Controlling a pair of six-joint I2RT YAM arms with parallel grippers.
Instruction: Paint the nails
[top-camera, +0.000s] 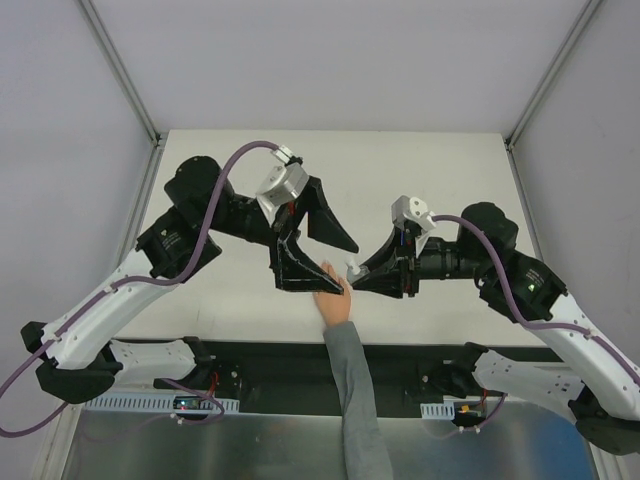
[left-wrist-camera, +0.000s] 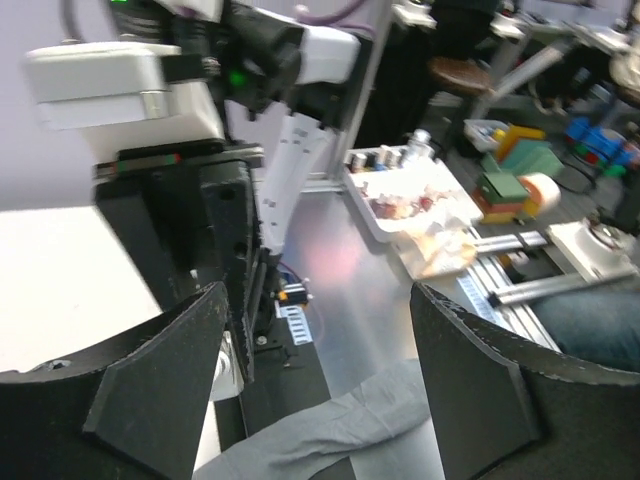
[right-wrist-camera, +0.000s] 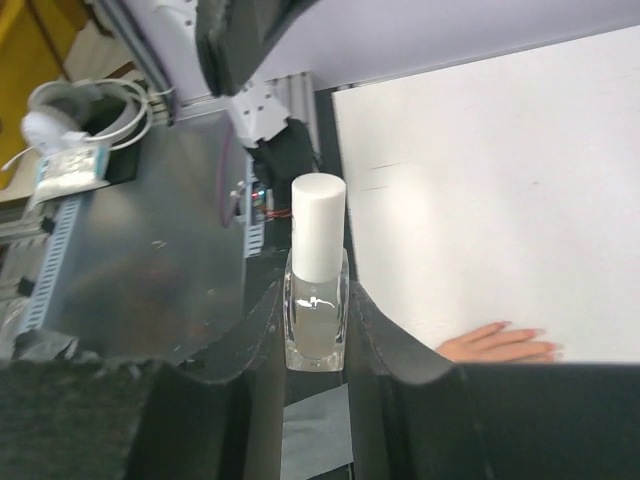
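hand (top-camera: 335, 302) lies at near table (top-camera: 250, 165) edge between left gripper (left-wrist-camera: 315, 305), spread wide, and right gripper (right-wrist-camera: 316, 322) clamping bottle (right-wrist-camera: 318, 238).

Hand (top-camera: 337, 303) lies on bench (top-camera: 400, 170) at near edge, between the grippers. Left gripper (top-camera: 320, 255) just left of it; right gripper (top-camera: 360, 279), bottle (right-wrist-camera: 316, 310) between jaws, just right.
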